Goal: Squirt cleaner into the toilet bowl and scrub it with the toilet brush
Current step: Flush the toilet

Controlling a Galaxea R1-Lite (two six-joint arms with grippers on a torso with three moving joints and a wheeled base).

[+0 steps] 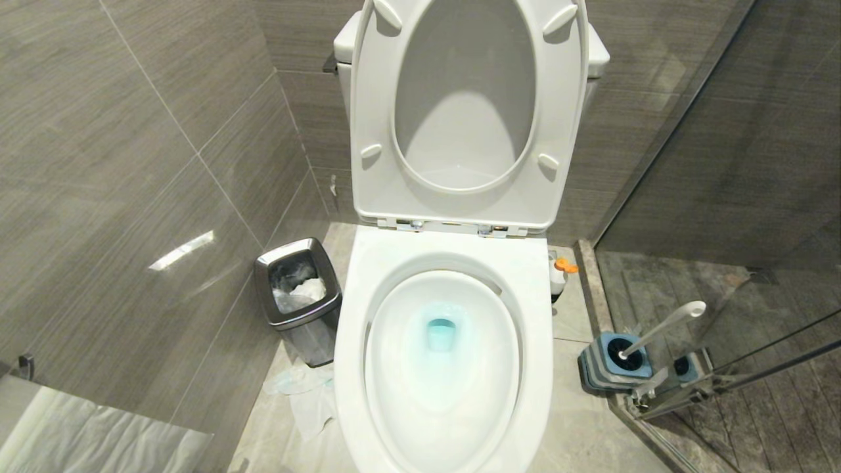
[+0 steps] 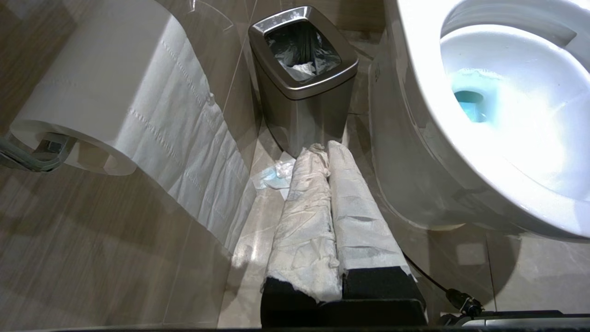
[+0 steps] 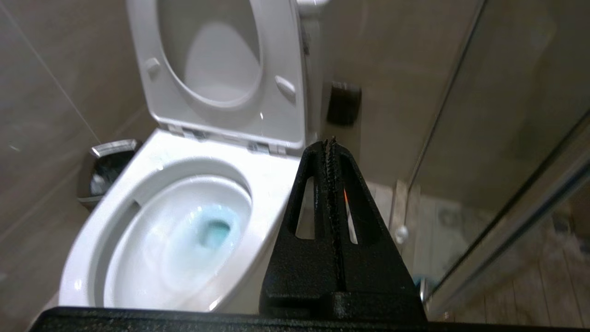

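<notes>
Neither arm shows from the head camera. That view alone gives the toilet brush [image 1: 657, 328] whole, standing tilted in its blue-and-grey holder [image 1: 608, 361] on the floor beside the glass partition [image 1: 723, 197]. It also shows the cleaner bottle [image 1: 560, 272] tucked against the toilet bowl [image 1: 447, 263], partly hidden by the rim.

The right pincer [image 3: 331, 143] is clenched and empty. The bowl with its teal-blue water lies below and to one side of it, and only an orange sliver shows through its slots.

The left pincer [image 2: 322, 150], its fingers paper-wrapped, is clenched on nothing. The steel bin [image 2: 302, 83] stands just ahead of its tips, with a paper roll [image 2: 106, 92] off to one side.
</notes>
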